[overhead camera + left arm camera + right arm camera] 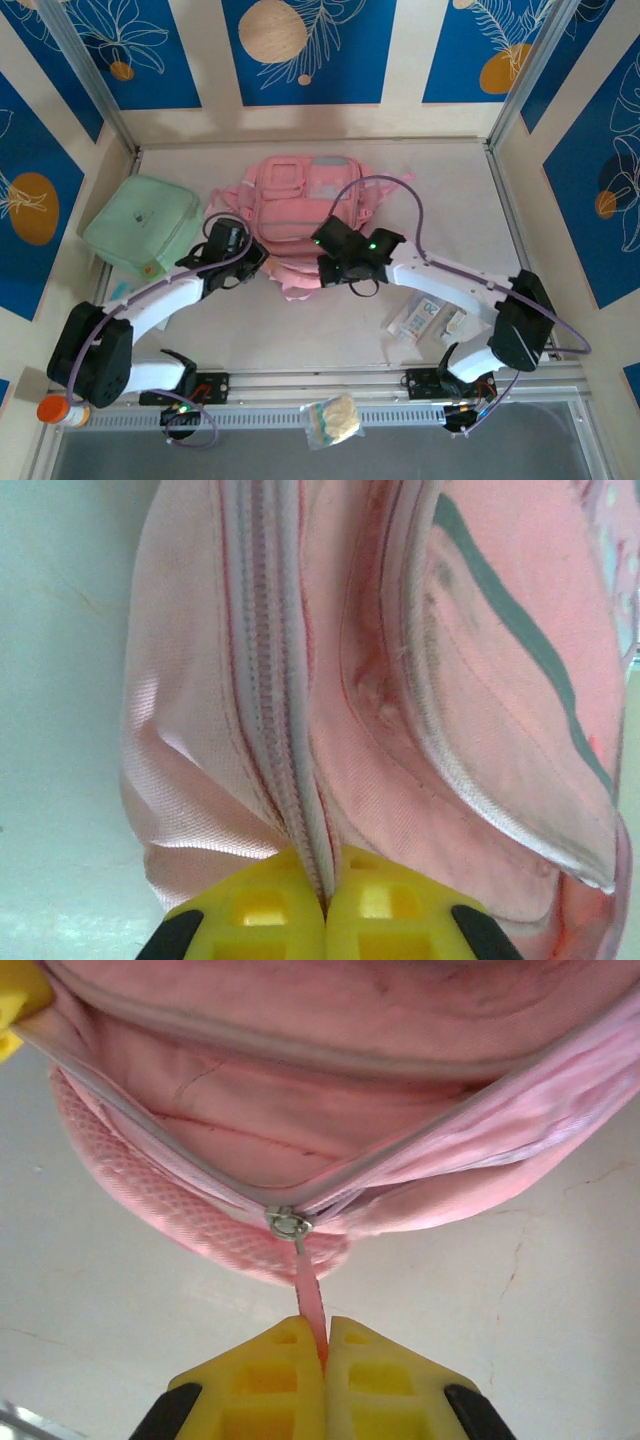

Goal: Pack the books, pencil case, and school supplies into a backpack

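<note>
the pale table (330, 335) holds one pink backpack (300, 205) lying at mid-back, its far edge near the back wall, with bare room in front and to the right. one green pouch (140, 228) sits just left of it. the left gripper (325, 910) is pinched tight on the backpack's zip seam. the right gripper (325, 1350) is clamped on the pink zip pull (311, 1295). two white packets (418, 320) lie near the right front edge.

Matt woven-cloth backpack (470, 780), metal zip slider (287, 1223)

White arm links (160, 290), black joint housings (90, 355), looping purple cables (377, 178), green indicator lights (372, 243), yellow fingers (275, 1380) with square recesses
</note>
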`<state>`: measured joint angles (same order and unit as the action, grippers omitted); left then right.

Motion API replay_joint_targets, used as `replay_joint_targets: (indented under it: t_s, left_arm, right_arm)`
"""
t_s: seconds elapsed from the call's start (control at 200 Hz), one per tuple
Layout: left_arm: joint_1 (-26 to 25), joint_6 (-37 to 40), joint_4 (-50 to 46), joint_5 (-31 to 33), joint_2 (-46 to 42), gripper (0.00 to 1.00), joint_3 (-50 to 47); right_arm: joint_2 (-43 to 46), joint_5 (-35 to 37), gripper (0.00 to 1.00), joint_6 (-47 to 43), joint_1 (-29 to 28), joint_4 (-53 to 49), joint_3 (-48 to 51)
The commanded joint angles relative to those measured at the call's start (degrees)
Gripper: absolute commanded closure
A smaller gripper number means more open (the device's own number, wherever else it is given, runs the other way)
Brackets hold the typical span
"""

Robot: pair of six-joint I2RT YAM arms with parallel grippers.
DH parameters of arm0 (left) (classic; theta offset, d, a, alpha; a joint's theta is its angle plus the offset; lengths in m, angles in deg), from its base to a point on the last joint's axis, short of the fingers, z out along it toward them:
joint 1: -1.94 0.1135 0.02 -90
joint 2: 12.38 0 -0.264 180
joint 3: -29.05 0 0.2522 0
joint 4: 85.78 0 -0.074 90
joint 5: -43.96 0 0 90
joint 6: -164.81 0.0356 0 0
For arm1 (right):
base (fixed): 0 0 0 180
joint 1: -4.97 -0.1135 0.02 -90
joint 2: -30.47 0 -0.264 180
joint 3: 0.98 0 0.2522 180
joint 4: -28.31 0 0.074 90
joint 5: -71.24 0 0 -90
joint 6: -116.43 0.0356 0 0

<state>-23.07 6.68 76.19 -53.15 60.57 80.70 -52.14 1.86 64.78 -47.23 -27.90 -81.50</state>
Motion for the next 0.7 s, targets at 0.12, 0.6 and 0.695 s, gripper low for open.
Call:
replay_joint_targets:
  t_s: [0.12,0.6,0.695]
  left_arm:
    - [5.77,8.86,-5.04,1.57,-2.31,1.0,4.68]
    - [8.04,15.76,-11.63,2.48,-1.63,1.0,10.43]
    - [9.56,17.14,-12.24,1.54,-0.05,1.0,12.0]
  right_arm:
    - [5.24,-4.24,1.0,-4.11,6.56,-7.82,5.95]
    - [3.83,8.36,1.0,-1.35,6.86,-10.87,5.36]
    - [6.81,7.83,1.0,-1.39,8.81,-7.66,8.59]
